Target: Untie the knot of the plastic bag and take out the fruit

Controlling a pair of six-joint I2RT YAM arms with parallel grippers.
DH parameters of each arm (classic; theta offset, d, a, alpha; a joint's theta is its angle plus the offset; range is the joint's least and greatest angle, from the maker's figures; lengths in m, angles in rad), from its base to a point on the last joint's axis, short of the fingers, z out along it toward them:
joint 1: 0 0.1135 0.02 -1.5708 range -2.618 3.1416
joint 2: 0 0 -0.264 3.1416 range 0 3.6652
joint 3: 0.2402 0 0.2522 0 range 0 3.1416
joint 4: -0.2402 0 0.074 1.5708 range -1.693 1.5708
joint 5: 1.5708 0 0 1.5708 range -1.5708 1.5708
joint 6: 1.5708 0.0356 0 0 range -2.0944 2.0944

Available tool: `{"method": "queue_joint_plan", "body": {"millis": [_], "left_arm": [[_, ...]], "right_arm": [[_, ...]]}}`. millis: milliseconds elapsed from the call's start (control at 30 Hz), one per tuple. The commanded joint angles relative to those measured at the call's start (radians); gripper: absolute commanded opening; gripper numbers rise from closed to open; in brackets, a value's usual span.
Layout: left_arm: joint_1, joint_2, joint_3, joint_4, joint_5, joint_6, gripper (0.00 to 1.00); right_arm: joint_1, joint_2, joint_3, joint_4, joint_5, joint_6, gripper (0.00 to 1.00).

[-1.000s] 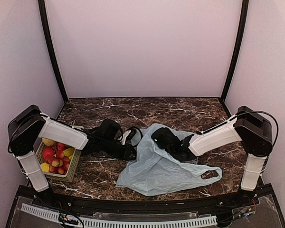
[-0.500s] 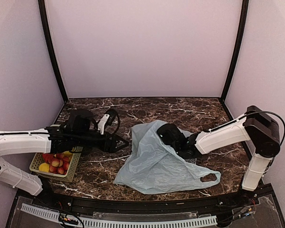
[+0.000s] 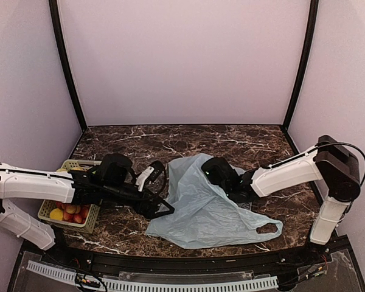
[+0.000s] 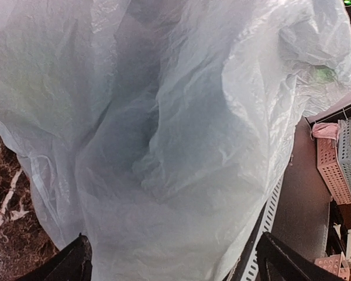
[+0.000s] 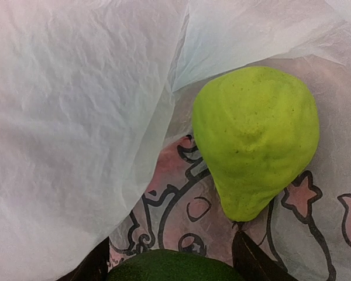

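Right gripper [image 5: 171, 252] buried in plastic bag [image 3: 201, 213], clamping cut-off dark green fruit [image 5: 169, 268]; left gripper [image 3: 163, 210] open, empty, at bag's edge.

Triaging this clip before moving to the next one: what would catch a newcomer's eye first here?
The crumpled pale plastic bag sprawls across the middle of the table, with the open left gripper at its left edge. In the right wrist view a bright green fruit lies inside it on printed plastic, and a darker green fruit sits between the fingers of the right gripper.
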Motion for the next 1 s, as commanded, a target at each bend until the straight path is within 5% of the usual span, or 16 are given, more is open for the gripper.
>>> {"method": "queue_joint_plan", "body": {"millis": [0, 67, 133, 200, 267, 367, 667, 967], "left_arm": [[-0.028, 0.086, 0.075, -0.011, -0.022, 0.024, 0.97], [-0.035, 0.11, 0.088, -0.003, -0.022, 0.024, 0.94], [-0.038, 0.119, 0.084, 0.028, -0.02, 0.004, 0.71], [-0.038, 0.117, 0.075, 0.033, -0.055, -0.019, 0.2], [-0.037, 0.099, 0.067, -0.002, -0.13, -0.026, 0.03], [0.003, 0.032, 0.035, -0.06, -0.224, -0.042, 0.01], [0.211, -0.11, -0.05, -0.164, -0.188, -0.047, 0.01], [0.231, -0.052, 0.01, -0.178, -0.176, -0.041, 0.01]], "right_arm": [[-0.008, -0.046, -0.016, 0.007, 0.018, 0.002, 0.14], [-0.008, -0.061, -0.025, 0.007, 0.024, 0.002, 0.14], [-0.008, -0.08, -0.038, 0.004, 0.032, 0.006, 0.14], [-0.008, -0.109, -0.059, -0.005, 0.039, 0.012, 0.14], [-0.008, -0.146, -0.087, -0.021, 0.047, 0.023, 0.14], [-0.008, -0.234, -0.146, -0.058, 0.075, 0.039, 0.14], [-0.008, -0.588, -0.286, -0.222, 0.142, 0.078, 0.16], [-0.008, -0.774, -0.278, -0.214, -0.062, -0.008, 0.18]]}}
